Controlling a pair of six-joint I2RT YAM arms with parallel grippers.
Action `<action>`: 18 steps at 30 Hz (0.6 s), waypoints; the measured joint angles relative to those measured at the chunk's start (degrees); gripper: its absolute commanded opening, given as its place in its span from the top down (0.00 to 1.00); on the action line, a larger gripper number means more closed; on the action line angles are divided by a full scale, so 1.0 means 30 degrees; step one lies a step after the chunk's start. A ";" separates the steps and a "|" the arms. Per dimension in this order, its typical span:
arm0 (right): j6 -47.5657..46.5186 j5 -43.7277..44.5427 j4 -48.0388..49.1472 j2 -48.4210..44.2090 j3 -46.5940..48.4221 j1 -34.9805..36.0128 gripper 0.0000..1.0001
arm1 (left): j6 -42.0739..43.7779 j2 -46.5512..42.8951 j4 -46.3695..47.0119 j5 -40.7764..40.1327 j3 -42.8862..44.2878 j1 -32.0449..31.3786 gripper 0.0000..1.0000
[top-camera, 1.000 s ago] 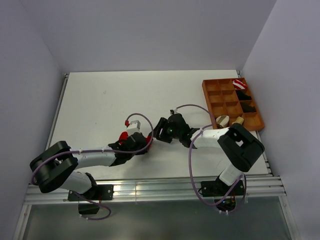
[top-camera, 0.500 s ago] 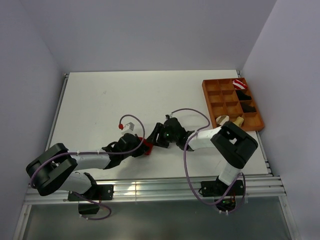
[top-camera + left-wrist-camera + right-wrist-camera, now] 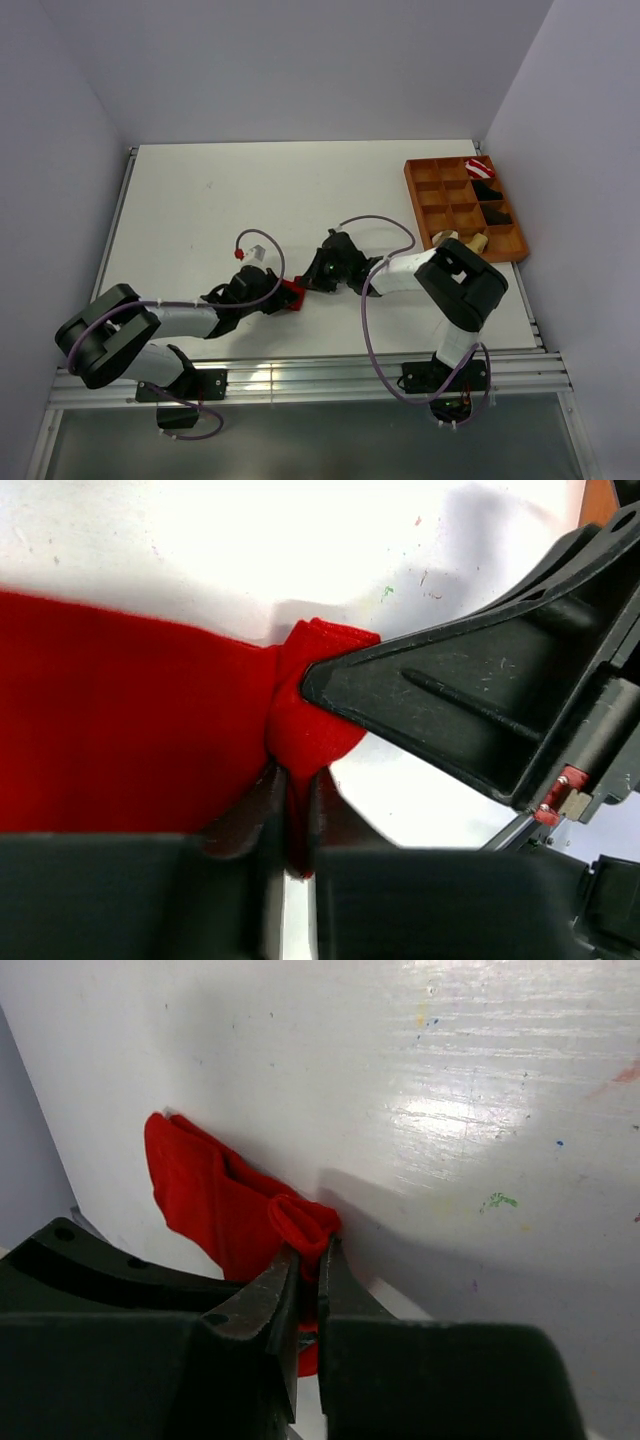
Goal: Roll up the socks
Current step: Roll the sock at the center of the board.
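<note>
One of the socks, the red sock point(image 3: 293, 293), lies bunched on the white table between my two grippers. In the left wrist view it spreads flat to the left point(image 3: 120, 730), with a twisted end running into my left gripper point(image 3: 297, 790), whose jaws are pinched on the fabric. The right gripper's black finger point(image 3: 450, 720) presses against that same bunched end. My right gripper point(image 3: 308, 1265) is shut on a folded loop of the red sock point(image 3: 210, 1200). From above, the left gripper point(image 3: 283, 298) and the right gripper point(image 3: 311, 281) meet almost tip to tip.
An orange compartment tray point(image 3: 415, 185) stands at the back right. It holds a red-and-white rolled bundle point(image 3: 478, 168), black bundles point(image 3: 490, 190), and cream and tan fabric point(image 3: 445, 240) in its near cells, beside the right arm's elbow point(image 3: 465, 285). Walls enclose the table.
My left gripper has stayed almost in place at the red sock. The right gripper has moved left to meet it and closed on the sock's bunched end.
</note>
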 measured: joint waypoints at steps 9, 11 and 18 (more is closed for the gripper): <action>-0.1049 0.0401 -0.1559 -0.0007 0.0801 -0.0007 1.00 | 0.0379 0.0335 -0.0240 0.0729 0.0780 0.0364 0.43; -0.1275 0.0386 -0.1559 -0.0007 0.0809 -0.0029 1.00 | 0.0510 -0.0007 -0.0670 0.0758 0.0780 0.0721 0.42; -0.2025 0.0372 -0.1851 -0.0248 0.0809 -0.0204 1.00 | 0.1166 -0.0729 -0.1719 0.0874 0.0816 0.2732 0.42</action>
